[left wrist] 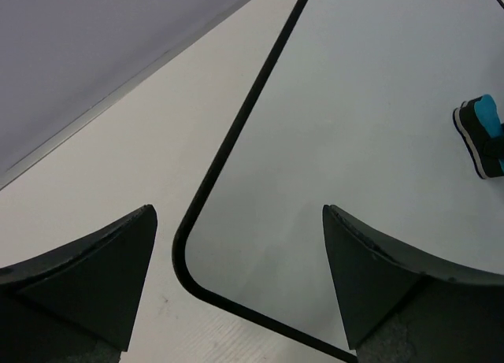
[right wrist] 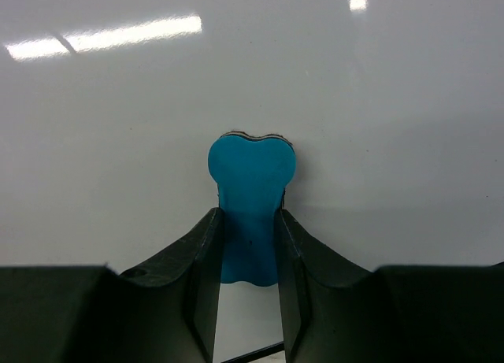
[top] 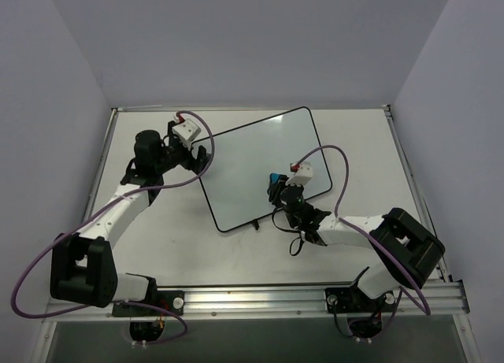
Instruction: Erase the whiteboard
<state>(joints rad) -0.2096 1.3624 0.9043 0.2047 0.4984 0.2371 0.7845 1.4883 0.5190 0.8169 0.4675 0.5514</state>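
Observation:
The whiteboard lies flat and tilted on the table, white with a thin black frame, and I see no writing on it. My right gripper is shut on the blue eraser, squeezing its middle, and holds it on the board's near right part. The board's glossy surface fills the right wrist view. My left gripper is open and empty at the board's left corner. The left wrist view shows the board and the eraser at its far right.
The white table is bounded by a metal rail at the near edge and grey walls behind and at the sides. Purple cables loop beside both arms. The right arm's body lies off the board's near right corner.

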